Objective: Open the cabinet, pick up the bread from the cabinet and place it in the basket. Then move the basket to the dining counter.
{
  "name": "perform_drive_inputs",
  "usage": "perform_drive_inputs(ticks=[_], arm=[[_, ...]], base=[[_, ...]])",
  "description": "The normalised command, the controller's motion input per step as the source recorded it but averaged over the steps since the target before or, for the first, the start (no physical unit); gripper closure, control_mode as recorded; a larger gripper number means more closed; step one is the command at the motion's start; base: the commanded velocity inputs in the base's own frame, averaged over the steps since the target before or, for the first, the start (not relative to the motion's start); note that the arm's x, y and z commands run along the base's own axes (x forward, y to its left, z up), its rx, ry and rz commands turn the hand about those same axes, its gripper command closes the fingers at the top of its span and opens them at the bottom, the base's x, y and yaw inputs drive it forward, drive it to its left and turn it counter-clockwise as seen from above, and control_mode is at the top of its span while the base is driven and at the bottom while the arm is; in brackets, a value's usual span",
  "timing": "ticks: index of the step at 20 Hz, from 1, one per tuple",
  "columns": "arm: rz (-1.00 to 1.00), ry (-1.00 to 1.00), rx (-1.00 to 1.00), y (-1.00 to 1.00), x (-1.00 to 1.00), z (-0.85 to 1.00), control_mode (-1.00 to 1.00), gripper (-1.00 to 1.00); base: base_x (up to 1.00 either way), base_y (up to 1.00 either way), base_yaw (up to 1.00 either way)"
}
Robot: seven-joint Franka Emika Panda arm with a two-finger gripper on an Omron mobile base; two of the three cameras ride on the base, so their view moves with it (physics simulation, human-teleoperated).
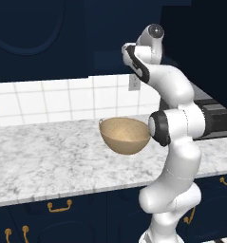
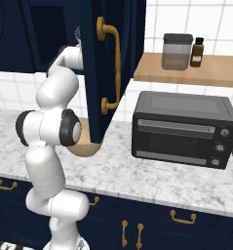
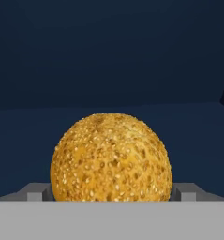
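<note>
Marble counter [image 2: 152, 171] runs under the dark navy cabinet [image 2: 96, 63], whose door hangs swung out over it with one long brass handle [image 2: 114, 63] showing, and your arm reaches up into the opening behind that door. From the hand view you see one bread [image 3: 111, 158], a sesame-speckled golden bun, sitting on the dark cabinet shelf [image 3: 108, 119] right between the fingertips [image 3: 34, 193]. The gripper [image 3: 111, 194] stands spread wide on either side of the bun and is not yet clamped on it. Watch for a few things here: if you close too high on that round surface, the bun could squirt out forward, deeper into the cabinet; if you pull back too steeply, the wrist or the bun may clip the open door edge or the shelf lip. You also cannot see how much of the bun lies below the fingertips, so the depth of your grip is a guess. One basket [image 1: 124, 135] waits on the counter just beside the arm's elbow, tan and bowl-shaped, and looks empty in the left base view. Off to the right you have one toaster oven [image 2: 181, 129], and above it one wooden shelf [image 2: 186, 68] carrying two jars [image 2: 177, 51].
</note>
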Motion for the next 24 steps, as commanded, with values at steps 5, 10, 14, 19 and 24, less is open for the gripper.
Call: perform_drive_inputs(ticks=[5, 10, 14, 19, 24], arm=[[0.04, -0.07, 0.00, 0.01, -0.35, -0.02, -1.00, 1.00], [0.02, -0.14, -0.03, 0.40, -0.88, -0.02, -1.00, 1.00], [0.00, -0.19, -0.01, 0.10, -1.00, 0.04, -1.00, 1.00], [0.03, -0.11, 0.04, 0.06, -1.00, 0.47, -1.00, 1.00], [0.00, 0.01, 0.00, 0.07, -1.00, 0.42, -1.00, 1.00]], base=[[0.00, 0.00, 0.00], [0.00, 0.00, 0.00], [0.00, 0.00, 0.00], [0.00, 0.00, 0.00], [0.00, 0.00, 0.00]])
